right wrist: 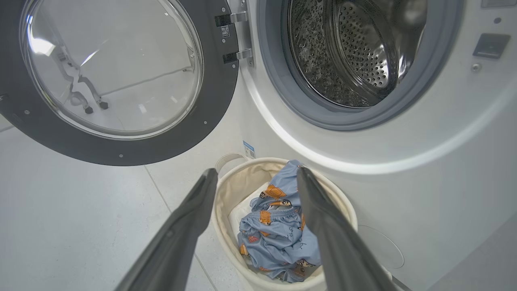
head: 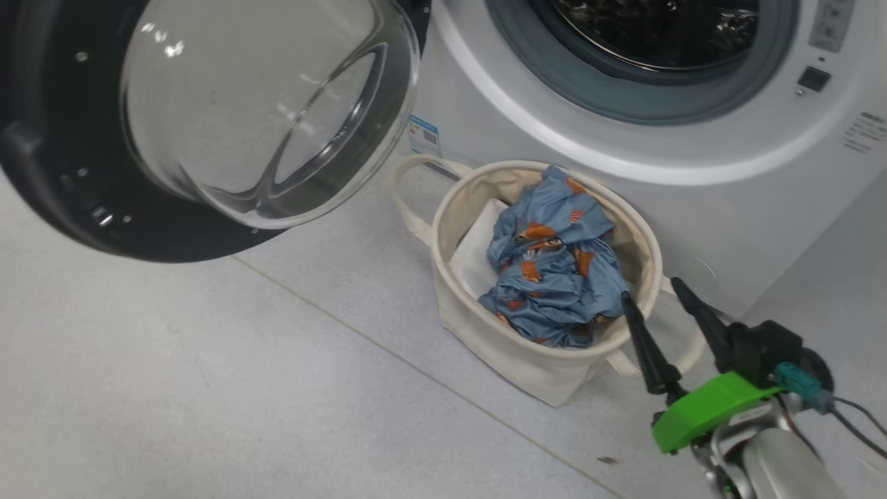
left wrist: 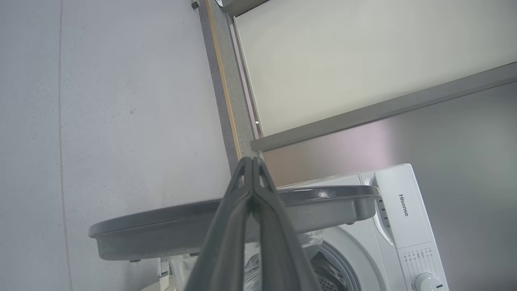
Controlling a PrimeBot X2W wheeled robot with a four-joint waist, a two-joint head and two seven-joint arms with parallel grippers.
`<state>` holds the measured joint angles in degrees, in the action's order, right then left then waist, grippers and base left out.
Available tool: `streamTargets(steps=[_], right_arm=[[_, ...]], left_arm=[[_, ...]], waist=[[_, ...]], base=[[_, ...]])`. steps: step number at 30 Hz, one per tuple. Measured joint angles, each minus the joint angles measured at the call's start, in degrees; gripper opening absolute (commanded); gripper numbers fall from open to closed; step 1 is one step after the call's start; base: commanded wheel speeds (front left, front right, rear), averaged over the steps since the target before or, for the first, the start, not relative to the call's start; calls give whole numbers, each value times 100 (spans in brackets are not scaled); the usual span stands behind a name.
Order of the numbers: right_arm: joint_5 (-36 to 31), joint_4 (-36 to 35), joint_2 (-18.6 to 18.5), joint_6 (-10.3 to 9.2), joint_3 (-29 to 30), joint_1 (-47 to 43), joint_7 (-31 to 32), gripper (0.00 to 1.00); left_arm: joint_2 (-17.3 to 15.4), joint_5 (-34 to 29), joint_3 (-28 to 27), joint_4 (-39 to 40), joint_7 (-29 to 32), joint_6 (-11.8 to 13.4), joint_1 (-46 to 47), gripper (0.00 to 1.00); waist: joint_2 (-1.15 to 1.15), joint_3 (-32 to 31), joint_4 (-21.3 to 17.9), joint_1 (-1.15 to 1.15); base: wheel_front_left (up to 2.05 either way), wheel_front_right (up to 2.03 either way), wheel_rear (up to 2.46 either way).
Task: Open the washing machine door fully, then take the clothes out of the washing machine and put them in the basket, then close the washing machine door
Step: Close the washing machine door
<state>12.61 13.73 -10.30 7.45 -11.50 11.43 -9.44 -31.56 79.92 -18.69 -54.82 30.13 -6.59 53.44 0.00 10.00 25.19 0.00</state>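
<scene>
Right fingers (head: 643,339) spread wide, empty, just over basket (head: 499,346) rim; left fingers (left wrist: 236,210) pressed together, empty | clothes (head: 554,277) heaped in basket, in front of washing machine (head: 727,208) | washing machine door (head: 41,173) wide open | closing likely next: push outer rim far from hinge (right wrist: 236,36), steadily, clear of basket.

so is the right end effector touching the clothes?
Cannot tell. In the head view one fingertip of the right end effector overlaps the clothes at the basket rim; depth unclear.

The crumpled blue clothes (head: 551,267) lie in the basket (head: 513,353), washing machine door (head: 62,173) open.
</scene>
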Motion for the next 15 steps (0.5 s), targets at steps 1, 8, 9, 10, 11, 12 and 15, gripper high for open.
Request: streamTargets(steps=[1,8,9,10,11,12,15], right_arm=[[-7,-48,-26,0,44,-16,42,100],[-101,-545,-202,0,53,-119,415,100],[-101,-612,-256,0,27,-114,471,100],[-101,-669,-310,0,3,-113,516,100],[-100,-726,-350,0,-12,-111,563,100],[-100,-781,-392,0,-41,-103,619,100],[-100,-911,-489,0,-65,-40,755,100]], left_arm=[[75,-66,89,-86,-2,-1,80,0],[275,-268,381,-541,-127,-8,355,0],[301,-268,388,-565,-149,-8,391,0],[332,-261,390,-571,-152,-8,439,0],[354,-261,408,-570,-153,-13,483,0],[380,-260,430,-568,-159,-48,526,0],[432,-203,466,-539,-209,-51,578,0]], waist=[[0,-11,37,0],[0,122,220,0],[0,166,226,0],[0,208,230,0],[0,251,235,0],[0,297,240,0],[0,433,248,0]], base=[[0,0,0],[0,0,0],[0,0,0],[0,0,0],[0,0,0],[0,0,0],[0,0,0]])
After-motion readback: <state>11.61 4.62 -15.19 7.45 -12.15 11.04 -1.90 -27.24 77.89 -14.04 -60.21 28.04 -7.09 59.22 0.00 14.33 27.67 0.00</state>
